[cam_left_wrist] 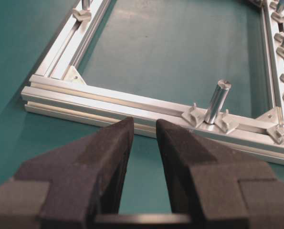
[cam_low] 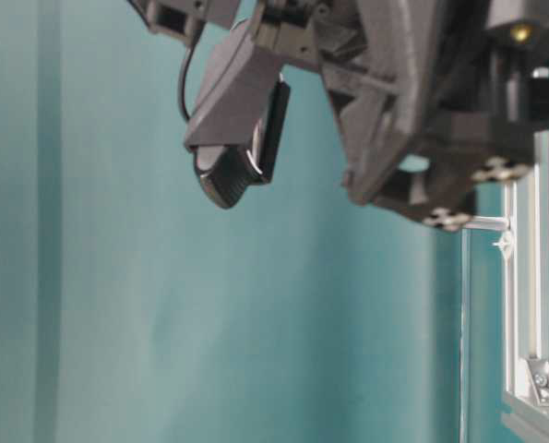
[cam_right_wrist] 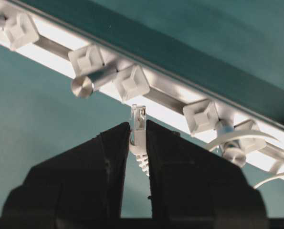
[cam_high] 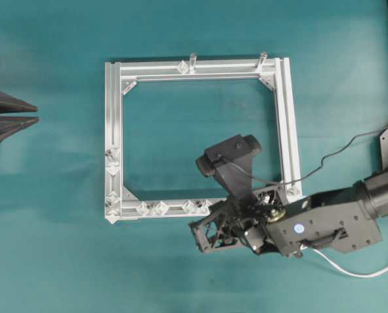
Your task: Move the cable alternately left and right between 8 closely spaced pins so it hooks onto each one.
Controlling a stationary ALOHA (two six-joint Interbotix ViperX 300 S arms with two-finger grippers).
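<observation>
My right gripper [cam_right_wrist: 138, 128] is shut on the pale plug [cam_right_wrist: 138, 125] at the free end of the white cable [cam_right_wrist: 237, 137]. The plug stands just short of the frame's rail, between two silver diamond pins [cam_right_wrist: 132, 82]. To the right, the cable loops around a stud and a short post. From overhead, the right gripper [cam_high: 210, 225] hovers at the frame's lower rail beside more pins [cam_high: 189, 207], and the cable [cam_high: 350, 268] trails off to the lower right. My left gripper [cam_high: 36, 113] stays far left, open and empty [cam_left_wrist: 144, 125].
The square aluminium frame [cam_high: 115, 130] lies mid-table with upright metal posts [cam_high: 192, 60] on its far rail and another post [cam_left_wrist: 217, 101] near the left wrist camera. A black webcam [cam_high: 229, 156] on a dark wire hangs off the right arm over the frame's opening.
</observation>
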